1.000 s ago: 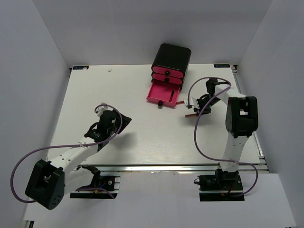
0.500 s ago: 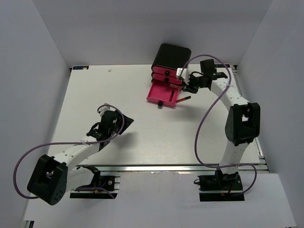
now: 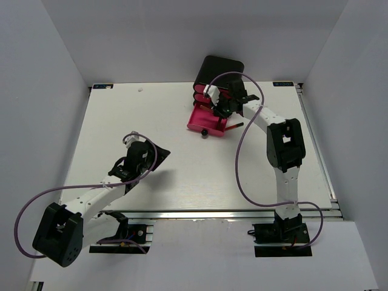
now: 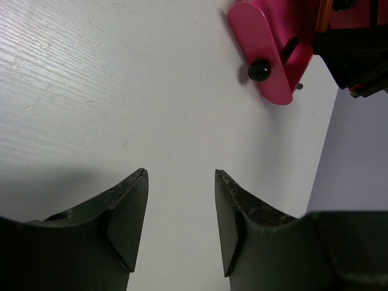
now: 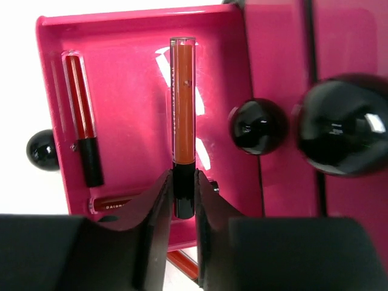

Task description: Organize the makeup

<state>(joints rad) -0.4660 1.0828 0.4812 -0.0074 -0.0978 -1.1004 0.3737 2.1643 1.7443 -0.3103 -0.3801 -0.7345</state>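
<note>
The right claw pinches a lip gloss tube over, perhaps inside, the open pink drawer; the left claw hangs spread above the bench.

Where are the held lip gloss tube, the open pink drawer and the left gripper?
lip gloss tube (image 5: pixel 183 103): right wrist view, its orange body.
open pink drawer (image 5: pixel 121 23): right wrist view, a side wall.
left gripper (image 4: pixel 180 182): left wrist view, between its fingertips.

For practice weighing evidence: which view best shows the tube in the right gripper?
The right wrist view: the orange tube shows whole, pinched at its black cap by the right gripper over the drawer. The top view hides it under the gripper; the left wrist view leaves it unclear.
</note>
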